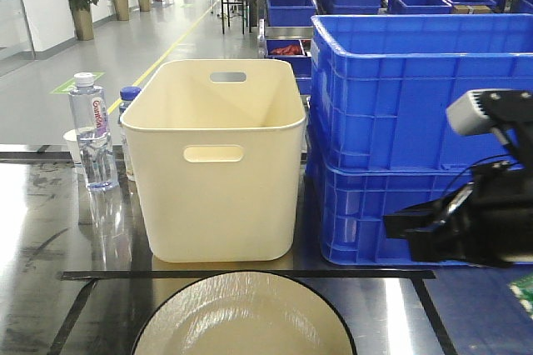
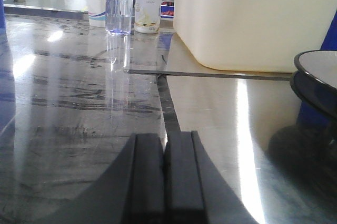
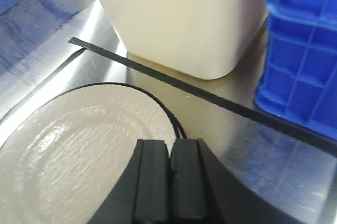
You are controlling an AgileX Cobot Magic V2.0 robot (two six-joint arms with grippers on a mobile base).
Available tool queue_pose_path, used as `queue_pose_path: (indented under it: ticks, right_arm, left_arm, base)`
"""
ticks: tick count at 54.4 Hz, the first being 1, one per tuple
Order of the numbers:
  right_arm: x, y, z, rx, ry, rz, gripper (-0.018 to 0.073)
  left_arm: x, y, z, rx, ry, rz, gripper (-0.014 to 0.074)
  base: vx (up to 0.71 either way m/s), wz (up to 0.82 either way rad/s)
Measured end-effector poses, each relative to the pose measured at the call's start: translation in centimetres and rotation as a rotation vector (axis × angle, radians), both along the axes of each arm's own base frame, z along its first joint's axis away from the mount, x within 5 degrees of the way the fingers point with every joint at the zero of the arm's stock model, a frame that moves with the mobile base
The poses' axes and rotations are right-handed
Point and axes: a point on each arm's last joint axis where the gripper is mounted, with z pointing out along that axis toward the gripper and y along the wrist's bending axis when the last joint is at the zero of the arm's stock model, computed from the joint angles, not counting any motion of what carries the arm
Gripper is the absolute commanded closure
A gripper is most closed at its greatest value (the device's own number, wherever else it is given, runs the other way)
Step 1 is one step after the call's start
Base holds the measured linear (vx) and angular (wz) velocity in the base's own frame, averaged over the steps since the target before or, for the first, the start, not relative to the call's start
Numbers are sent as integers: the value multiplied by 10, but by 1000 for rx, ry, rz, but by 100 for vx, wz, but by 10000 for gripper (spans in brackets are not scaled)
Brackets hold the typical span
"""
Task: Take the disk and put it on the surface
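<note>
The disk [image 1: 241, 317], a glossy beige plate with a thin black rim, is raised above the dark mirror-like surface [image 1: 50, 230] at the near edge of the front view. My right gripper [image 3: 171, 148] is shut with nothing between its fingers and hovers over the right rim of the disk [image 3: 79, 150]; in the front view it [image 1: 400, 230] reaches in from the right. My left gripper [image 2: 165, 140] is shut and empty, low over the surface [image 2: 79, 103], with the disk [image 2: 318, 69] off to its right.
A cream plastic bin [image 1: 216, 163] stands just behind the disk, beyond a black tape line [image 1: 250, 274]. Stacked blue crates [image 1: 400, 122] fill the right. A water bottle [image 1: 92, 134], a second bottle [image 2: 147, 3] and a paper cup [image 2: 96, 8] stand at the left rear.
</note>
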Motion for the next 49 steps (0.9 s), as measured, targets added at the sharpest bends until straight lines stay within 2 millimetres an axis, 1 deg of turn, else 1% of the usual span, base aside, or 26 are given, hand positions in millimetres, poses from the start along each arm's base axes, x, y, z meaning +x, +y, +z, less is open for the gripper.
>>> queue_pose_path:
  ticks: [6,11,16,17,20,28,35,42,49]
  right_arm:
    - [-17,-10,4,-30,-1,-63,571]
    - [-32,-20,-6,-24,15,-169,570]
    - [-50,-32,-27,-42,3,-261,569]
    - [-54,-35,-28,-46,-21,-278,568]
    - [-65,-41,-44,-79,-51,-307,568]
    - [-99,-61,-71,-162,-252,-374,568]
    - [-128,-78,-93,-103,-394,-507,568]
    - [-154,-85,-117,-75,-513,-583,568]
    - [-172,-86,-151,-66,-582,-590,568]
  left_arm:
    - [0,0,0,0,0,0,596]
    - [0,0,0,0,0,0,596]
    - [0,0,0,0,0,0,595]
    - [0,0,0,0,0,0,595]
    - [0,0,0,0,0,0,595]
    - [0,0,0,0,0,0,595]
    - [0,0,0,0,0,0,595]
    - [0,0,0,0,0,0,595]
    - [0,0,0,0,0,0,595]
  base:
    - [0,0]
    - [0,0]
    - [0,0]
    - [0,0]
    - [0,0]
    - [0,0]
    - [0,0]
    - [0,0]
    - [0,0]
